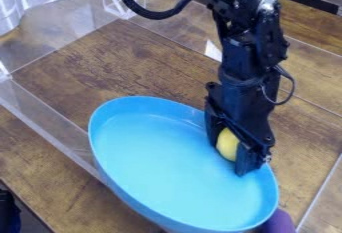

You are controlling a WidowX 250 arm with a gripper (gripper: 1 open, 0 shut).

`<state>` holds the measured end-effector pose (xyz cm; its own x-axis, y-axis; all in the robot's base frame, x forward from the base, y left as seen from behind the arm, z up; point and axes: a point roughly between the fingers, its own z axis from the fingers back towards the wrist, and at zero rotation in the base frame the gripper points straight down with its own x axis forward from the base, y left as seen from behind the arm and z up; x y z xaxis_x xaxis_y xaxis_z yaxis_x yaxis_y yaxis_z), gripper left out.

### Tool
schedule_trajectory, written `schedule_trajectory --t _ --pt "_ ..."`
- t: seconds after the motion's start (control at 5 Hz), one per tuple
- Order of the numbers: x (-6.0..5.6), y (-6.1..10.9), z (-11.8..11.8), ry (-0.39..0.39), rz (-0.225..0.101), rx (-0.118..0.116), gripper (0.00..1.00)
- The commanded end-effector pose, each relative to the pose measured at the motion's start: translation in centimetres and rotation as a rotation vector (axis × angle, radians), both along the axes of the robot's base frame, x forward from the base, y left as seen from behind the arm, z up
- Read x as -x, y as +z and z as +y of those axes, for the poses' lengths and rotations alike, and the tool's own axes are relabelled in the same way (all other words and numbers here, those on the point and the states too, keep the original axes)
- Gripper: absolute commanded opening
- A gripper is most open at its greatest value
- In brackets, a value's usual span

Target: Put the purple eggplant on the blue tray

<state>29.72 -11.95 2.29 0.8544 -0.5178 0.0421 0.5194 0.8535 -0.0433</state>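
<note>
The blue tray (150, 155), a big oval dish, lies on the wooden table at the bottom centre of the camera view. My gripper (235, 149) hangs over the tray's right side, low above its floor, shut on a yellow lemon-like ball (230, 143) between its black fingers. Only a small rounded tip of the purple eggplant (282, 223) shows at the bottom edge, just outside the tray's lower right rim. The gripper is well above and to the left of it.
The dark wooden table (127, 62) stretches behind and left of the tray. A clear plastic wall (40, 87) runs along the left side and the back. Black cables (134, 5) loop from the arm at the top.
</note>
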Motion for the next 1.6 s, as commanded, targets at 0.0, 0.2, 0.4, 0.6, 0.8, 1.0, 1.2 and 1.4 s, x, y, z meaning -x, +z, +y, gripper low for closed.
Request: schedule_trajectory --t 0.0,0.2,0.4,0.6,0.8,1.0,1.2,1.4 --pt "0.5 -0.3 -0.5 -0.035 0.016 -0.016 0.00" --pt "0.2 -0.2 -0.4 -0.040 0.006 -0.020 0.00" --pt "0.0 -0.1 -0.4 -0.045 -0.002 -0.023 0.00" --pt "-0.3 -0.1 -0.4 -0.049 -0.009 -0.026 0.00" --pt "-0.5 -0.1 -0.4 -0.055 -0.016 -0.027 0.00" --pt "-0.8 -0.1 -0.5 -0.060 -0.023 -0.027 0.00" --pt "-1.1 -0.2 -0.5 -0.066 -0.029 -0.027 0.00" --pt "-1.3 -0.2 -0.6 -0.071 -0.036 -0.027 0.00"
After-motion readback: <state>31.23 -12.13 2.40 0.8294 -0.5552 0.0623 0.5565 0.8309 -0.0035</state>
